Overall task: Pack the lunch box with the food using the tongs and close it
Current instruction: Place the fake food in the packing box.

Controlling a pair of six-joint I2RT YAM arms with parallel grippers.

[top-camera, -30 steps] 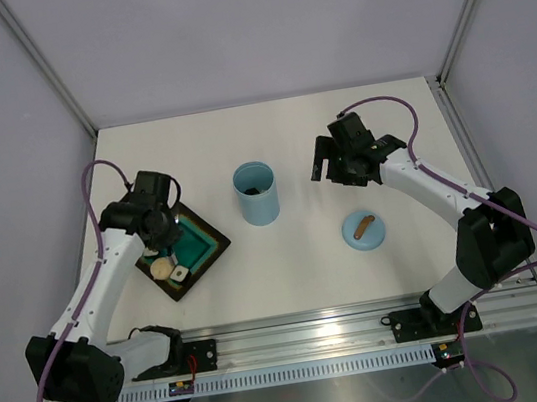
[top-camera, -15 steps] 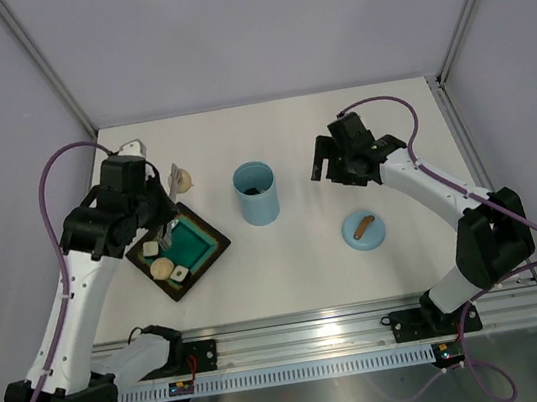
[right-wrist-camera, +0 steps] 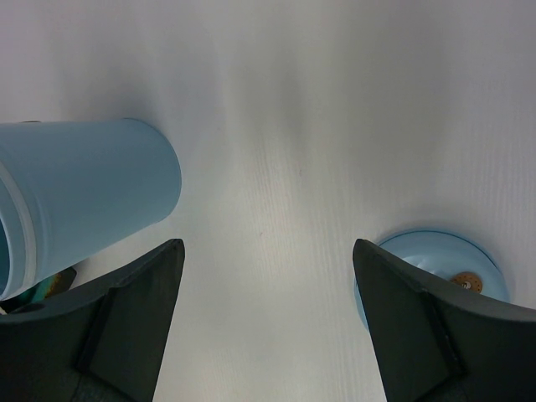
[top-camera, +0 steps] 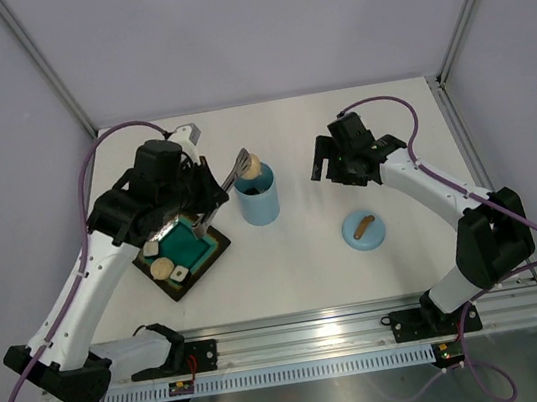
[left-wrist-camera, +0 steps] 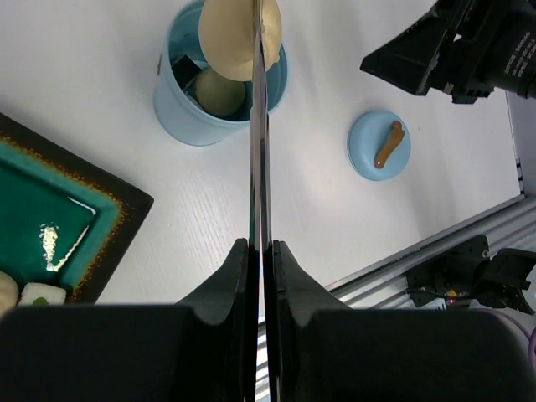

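My left gripper [top-camera: 209, 194] [left-wrist-camera: 260, 248] is shut on the slim metal tongs [top-camera: 231, 176] [left-wrist-camera: 258, 151]. The tongs pinch a round beige disc of food [top-camera: 249, 166] [left-wrist-camera: 234, 33] just above the mouth of the light blue lunch box [top-camera: 258, 203] [left-wrist-camera: 188, 121]. Another beige piece [left-wrist-camera: 219, 90] lies inside the box. More food, a beige disc [top-camera: 162, 268] and a white square [top-camera: 179, 273], sits on the dark tray. The blue lid [top-camera: 363, 229] [left-wrist-camera: 378, 146] [right-wrist-camera: 435, 268] lies flat to the right. My right gripper [top-camera: 324, 167] [right-wrist-camera: 266, 251] hangs open over bare table between the lunch box [right-wrist-camera: 92, 193] and the lid.
The dark square tray with a teal inside [top-camera: 194, 242] [left-wrist-camera: 50, 226] lies left of the lunch box under my left arm. An aluminium rail [top-camera: 309, 336] runs along the near edge. Grey walls close the table at the back and sides.
My left arm has lifted off the tray and swung right, carrying the beige disc in the tongs to above the lunch box. The right arm has not moved.
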